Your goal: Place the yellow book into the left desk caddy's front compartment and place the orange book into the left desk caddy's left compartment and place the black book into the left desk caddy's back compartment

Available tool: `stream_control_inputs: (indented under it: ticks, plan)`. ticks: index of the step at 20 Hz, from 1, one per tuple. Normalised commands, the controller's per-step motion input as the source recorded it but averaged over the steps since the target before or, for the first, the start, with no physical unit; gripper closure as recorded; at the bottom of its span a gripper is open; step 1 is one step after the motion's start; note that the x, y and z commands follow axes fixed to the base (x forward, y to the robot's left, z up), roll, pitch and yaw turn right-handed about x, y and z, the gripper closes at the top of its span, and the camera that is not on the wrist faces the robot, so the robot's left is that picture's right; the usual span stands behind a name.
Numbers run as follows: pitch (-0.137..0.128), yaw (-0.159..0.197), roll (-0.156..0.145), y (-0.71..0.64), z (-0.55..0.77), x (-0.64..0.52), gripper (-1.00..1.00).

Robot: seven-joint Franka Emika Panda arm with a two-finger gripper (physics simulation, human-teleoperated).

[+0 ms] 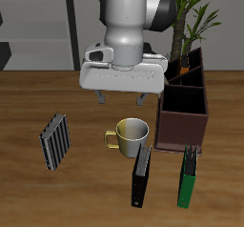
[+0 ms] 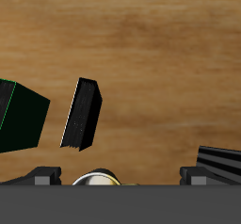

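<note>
The black book (image 1: pixel 142 175) stands upright near the table's front edge, between the mug and the green book; it also shows in the wrist view (image 2: pixel 82 115). The left desk caddy (image 1: pixel 183 131) stands behind the green book. An orange edge (image 1: pixel 182 71), the orange book, sticks up out of the caddy's far end; I cannot tell which section it is in. The yellow book is not in view. My gripper (image 1: pixel 121 99) hangs open and empty above the table, just behind the mug, with its fingertips (image 2: pixel 42 178) apart.
A yellow-and-white mug (image 1: pixel 129 134) stands directly under and in front of the gripper. A slim green book (image 1: pixel 189 178) lies beside the black book. A black-and-white striped book (image 1: pixel 55 140) lies on the mug's other side. A potted plant (image 1: pixel 195 16) stands behind the caddy.
</note>
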Motion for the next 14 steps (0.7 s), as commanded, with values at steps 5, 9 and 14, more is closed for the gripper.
stream_control_inputs:
  ticks: [5, 9, 14]
  plan:
    - [0.014, 0.004, 0.013, 0.33, -0.08, 0.29, -1.0]
    - [0.02, -0.013, 0.004, 0.13, -0.11, 0.24, -1.0]
    - [-0.001, 0.015, 0.022, 0.19, -0.13, 0.19, -1.0]
